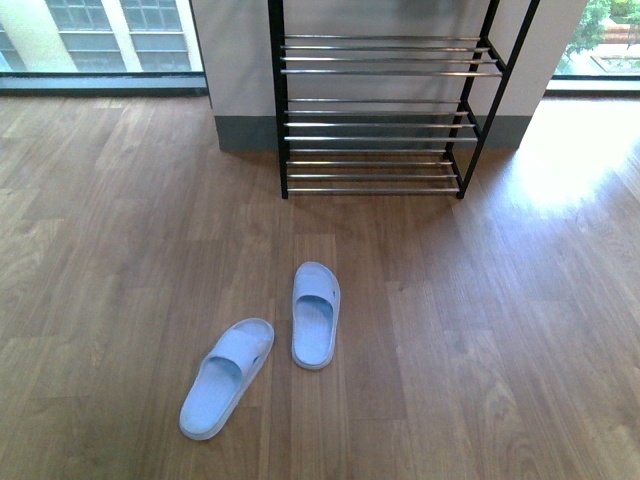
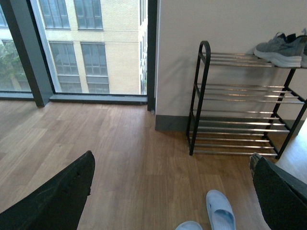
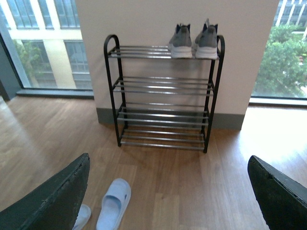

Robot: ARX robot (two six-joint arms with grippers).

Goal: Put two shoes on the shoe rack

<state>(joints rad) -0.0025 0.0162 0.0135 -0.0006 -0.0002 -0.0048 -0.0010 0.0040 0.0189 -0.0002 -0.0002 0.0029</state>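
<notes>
Resting on the shoe rack [image 3: 163,87] top tier, two shoes [image 3: 181,42] look placed; both arms' jaws spread, empty; next: just retract.

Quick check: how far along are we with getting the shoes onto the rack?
Done: both sneakers sit side by side on the top tier of the rack. In hand: nothing, since the left claw and the right claw are open and empty. Left: nothing for the sneakers. Two blue slippers lie on the floor in front of the rack, still to be placed.
</notes>
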